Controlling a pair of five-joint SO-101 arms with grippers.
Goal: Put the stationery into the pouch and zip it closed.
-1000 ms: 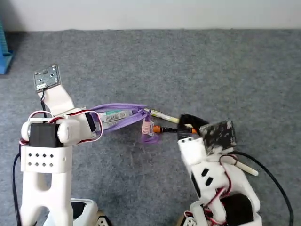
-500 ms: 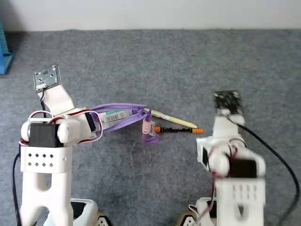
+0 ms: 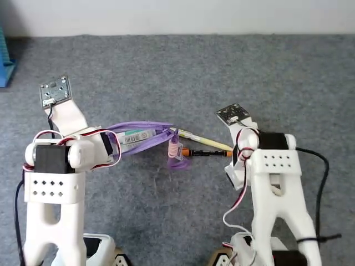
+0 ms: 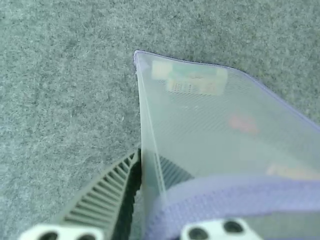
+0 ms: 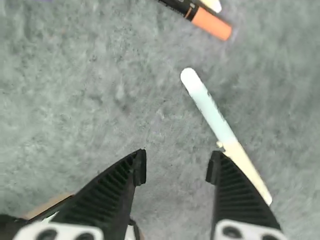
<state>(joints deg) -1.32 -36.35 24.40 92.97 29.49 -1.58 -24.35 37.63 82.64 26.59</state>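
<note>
Centre the right end effector (image 5: 177,162), spread wide and empty, over the pale pen (image 5: 220,125) lying on the grey tabletop (image 5: 75,75). Square the jaws across the barrel before closing. The orange-capped pen (image 5: 206,21) lies just beyond. The right arm pitches steeply downward. The left end effector (image 4: 150,200) clamps one end of the pouch (image 4: 210,130), with the arm folded low.

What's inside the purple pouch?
Through the clear side of the pouch you can see a white-and-green thing. A yellow pen and an orange-and-black pen lie at its mouth; whether their ends are inside is hidden.
</note>
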